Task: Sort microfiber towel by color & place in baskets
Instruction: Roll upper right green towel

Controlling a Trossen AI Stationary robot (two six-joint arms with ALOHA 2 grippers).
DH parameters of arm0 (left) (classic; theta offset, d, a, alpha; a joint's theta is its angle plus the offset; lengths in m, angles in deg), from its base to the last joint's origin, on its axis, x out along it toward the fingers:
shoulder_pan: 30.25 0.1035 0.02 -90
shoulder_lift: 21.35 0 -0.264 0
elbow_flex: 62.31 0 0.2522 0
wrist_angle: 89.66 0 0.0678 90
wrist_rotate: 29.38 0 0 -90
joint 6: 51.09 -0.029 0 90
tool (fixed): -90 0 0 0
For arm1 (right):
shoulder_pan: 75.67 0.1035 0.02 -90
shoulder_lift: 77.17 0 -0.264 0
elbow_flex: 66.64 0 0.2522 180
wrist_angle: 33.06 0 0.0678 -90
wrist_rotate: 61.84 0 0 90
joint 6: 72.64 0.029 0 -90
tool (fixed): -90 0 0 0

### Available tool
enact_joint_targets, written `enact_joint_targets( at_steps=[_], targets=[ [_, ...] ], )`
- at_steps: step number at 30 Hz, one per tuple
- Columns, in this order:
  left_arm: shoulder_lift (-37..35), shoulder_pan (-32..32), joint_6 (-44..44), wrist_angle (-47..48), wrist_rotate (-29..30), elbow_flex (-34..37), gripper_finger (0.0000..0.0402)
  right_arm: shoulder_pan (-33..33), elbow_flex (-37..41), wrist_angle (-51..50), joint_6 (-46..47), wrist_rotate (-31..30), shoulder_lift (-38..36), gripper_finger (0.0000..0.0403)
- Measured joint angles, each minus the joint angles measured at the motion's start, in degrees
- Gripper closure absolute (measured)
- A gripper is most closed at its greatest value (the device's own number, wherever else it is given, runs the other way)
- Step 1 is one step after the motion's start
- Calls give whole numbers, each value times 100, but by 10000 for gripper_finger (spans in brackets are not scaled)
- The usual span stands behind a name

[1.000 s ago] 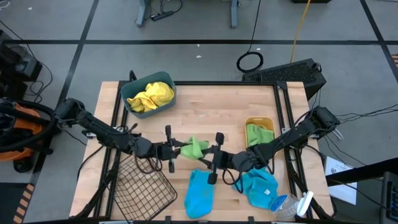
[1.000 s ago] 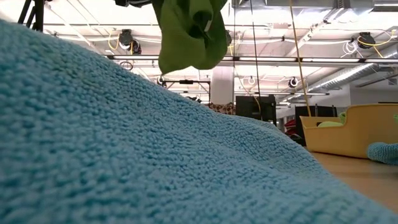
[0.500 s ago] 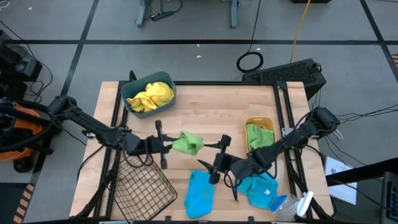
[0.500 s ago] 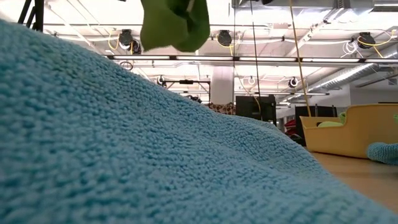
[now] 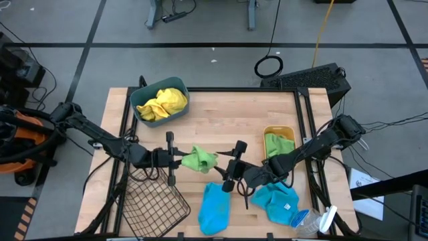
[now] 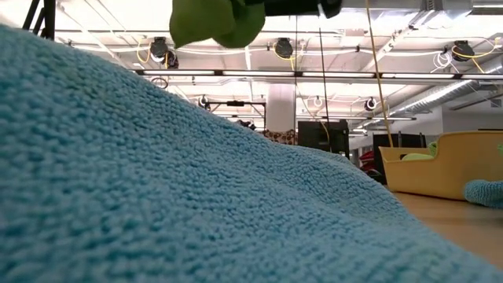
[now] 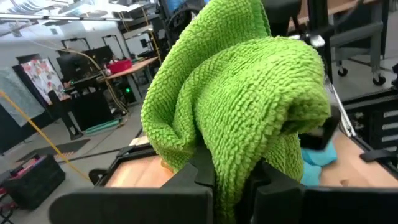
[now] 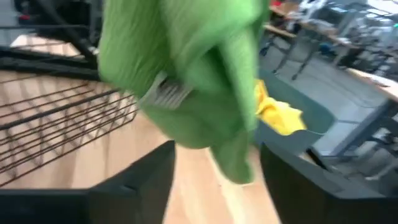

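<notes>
My left gripper (image 5: pixel 180 159) is shut on a green towel (image 5: pixel 199 159) above the table's middle; the towel also shows in the left wrist view (image 7: pixel 236 93) and at the top of the low view (image 6: pixel 208 20). My right gripper (image 5: pixel 221 169) is open just right of the towel, and its fingers (image 8: pixel 134 180) stand wide on either side of it; I cannot tell whether they touch it. Two blue towels (image 5: pixel 215 207) (image 5: pixel 279 204) lie flat on the table's near part. My left gripper pinches a bunched part of the green towel (image 7: pixel 231 165) between its two fingers; how many layers, I cannot tell. The fingers come level from the table's left. The towel is lifted clear of the table and bulges in a crumpled lump beyond the fingertips.
A teal bin (image 5: pixel 142 96) with yellow towels stands at the far left. A yellow tub (image 5: pixel 277 128) with a green towel stands at the right. A wire basket (image 5: pixel 150 204) lies at the near left. A clear bottle (image 5: pixel 317 221) lies at the near right corner.
My left gripper has carried the green towel toward the table's left and upward. My right gripper has opened wider and sunk a little, and stands close to the towel's right side.
</notes>
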Motion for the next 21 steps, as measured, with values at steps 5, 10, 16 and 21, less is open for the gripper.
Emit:
enact_joint_targets(
  at_steps=[5,10,16,21],
  targets=[
    [0,25,30,-97,54,-1,382,-114,0,91,-16,914,5,285],
    [82,194,192,-21,170,-1,382,-112,0,617,-474,1249,7,391],
    [266,392,240,4,173,-1,382,-103,0,1156,-673,1610,7,386],
    [423,511,384,16,-115,-1,382,-103,0,1422,-732,1700,7,391]
  ],
)
